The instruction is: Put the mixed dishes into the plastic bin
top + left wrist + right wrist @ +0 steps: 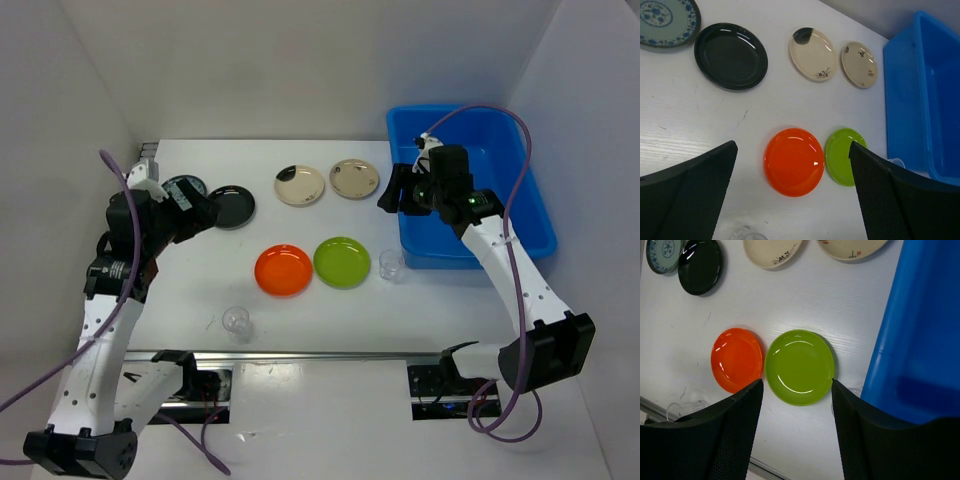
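Jaws are standing wide on left gripper (pixel 792 150), narrower on right gripper (pixel 796 385), both empty; my fingers are well clear of orange plate (pixel 737 360), which is crowding nine o'clock of lime green plate (pixel 800 367).

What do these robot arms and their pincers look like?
The left arm and right arm have white links with black joints and bases. A purple cable loops along each. The fingers are black and broad, with mesh-textured faces.
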